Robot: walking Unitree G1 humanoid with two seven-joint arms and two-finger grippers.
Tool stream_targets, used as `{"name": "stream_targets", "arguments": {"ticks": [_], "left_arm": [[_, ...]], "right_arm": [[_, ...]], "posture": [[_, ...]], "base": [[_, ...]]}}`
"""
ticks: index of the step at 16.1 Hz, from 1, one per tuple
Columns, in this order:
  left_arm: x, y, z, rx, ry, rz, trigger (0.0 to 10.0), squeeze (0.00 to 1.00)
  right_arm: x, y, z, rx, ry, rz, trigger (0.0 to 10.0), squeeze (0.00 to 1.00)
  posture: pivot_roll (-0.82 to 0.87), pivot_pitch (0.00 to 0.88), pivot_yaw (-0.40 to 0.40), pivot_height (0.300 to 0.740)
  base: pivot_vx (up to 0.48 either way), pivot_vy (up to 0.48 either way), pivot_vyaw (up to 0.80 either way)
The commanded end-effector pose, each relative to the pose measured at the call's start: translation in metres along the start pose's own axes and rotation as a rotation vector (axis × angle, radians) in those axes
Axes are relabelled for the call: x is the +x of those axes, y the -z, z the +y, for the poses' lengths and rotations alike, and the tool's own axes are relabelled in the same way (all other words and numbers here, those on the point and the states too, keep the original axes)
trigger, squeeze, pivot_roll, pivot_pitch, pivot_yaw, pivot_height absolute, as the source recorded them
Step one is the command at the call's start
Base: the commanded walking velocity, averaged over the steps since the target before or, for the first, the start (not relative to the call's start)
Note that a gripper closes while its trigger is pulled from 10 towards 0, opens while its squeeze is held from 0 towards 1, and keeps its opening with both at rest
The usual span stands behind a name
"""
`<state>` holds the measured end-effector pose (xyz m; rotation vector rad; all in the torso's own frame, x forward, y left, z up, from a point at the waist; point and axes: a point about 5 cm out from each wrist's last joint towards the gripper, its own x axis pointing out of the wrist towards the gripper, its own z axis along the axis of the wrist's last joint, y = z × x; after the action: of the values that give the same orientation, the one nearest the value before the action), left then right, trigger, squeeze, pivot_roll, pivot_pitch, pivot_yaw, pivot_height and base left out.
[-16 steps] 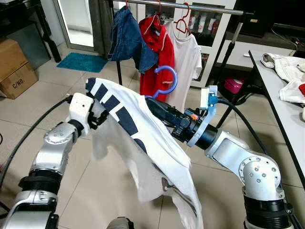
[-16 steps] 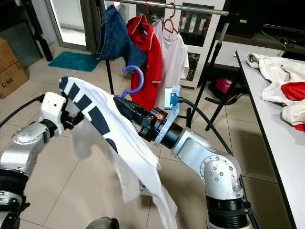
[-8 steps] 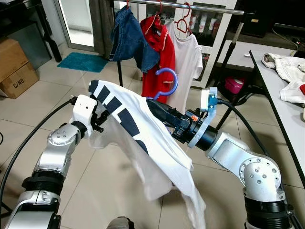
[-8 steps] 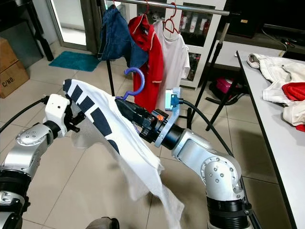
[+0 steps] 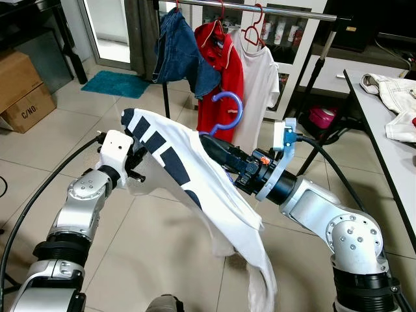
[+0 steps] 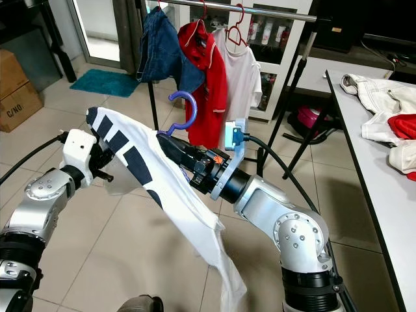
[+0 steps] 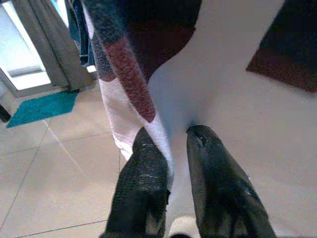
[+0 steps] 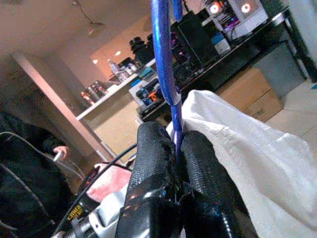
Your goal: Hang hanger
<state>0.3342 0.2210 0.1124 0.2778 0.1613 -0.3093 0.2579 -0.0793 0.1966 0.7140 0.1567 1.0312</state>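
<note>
The blue hanger (image 5: 224, 112), carrying a white shirt (image 5: 195, 175) with navy stripes, sits mid-frame, its stem pinched in the right claw (image 8: 173, 148) while the left claw (image 7: 171, 163) is open around the edge of the shirt at 9 o'clock. Since a second ago the shirt's loose tail has swung in under the hanger and the rail (image 5: 260, 9) at 12 o'clock looks no nearer, so the hook probably still needs lifting onto it. The box (image 5: 26, 107) at 10 o'clock reads "C/NO".
</note>
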Motion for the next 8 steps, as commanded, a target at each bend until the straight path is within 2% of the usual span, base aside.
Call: {"name": "stream_targets", "arguments": {"ticks": [1, 4, 8], "left_arm": [[-0.002, 0.005, -0.001, 0.004, -0.015, 0.011, 0.0, 0.00], [-0.008, 0.015, 0.001, -0.004, -0.045, 0.030, 0.0, 0.00], [-0.014, 0.026, 0.000, -0.015, -0.058, 0.048, 0.0, 0.00]], "right_arm": [[0.002, -0.011, -0.001, -0.049, 0.032, -0.051, 10.0, 0.00], [0.004, -0.018, -0.012, -0.089, 0.116, -0.082, 10.0, 0.00], [0.005, -0.022, -0.011, -0.101, 0.112, -0.098, 10.0, 0.00]], "posture": [[-0.02, 0.000, 0.008, 0.740], [-0.02, 0.000, 0.005, 0.740], [-0.02, 0.000, 0.004, 0.740]], "base": [[0.000, 0.000, 0.00], [0.000, 0.000, 0.00], [0.000, 0.000, 0.00]]}}
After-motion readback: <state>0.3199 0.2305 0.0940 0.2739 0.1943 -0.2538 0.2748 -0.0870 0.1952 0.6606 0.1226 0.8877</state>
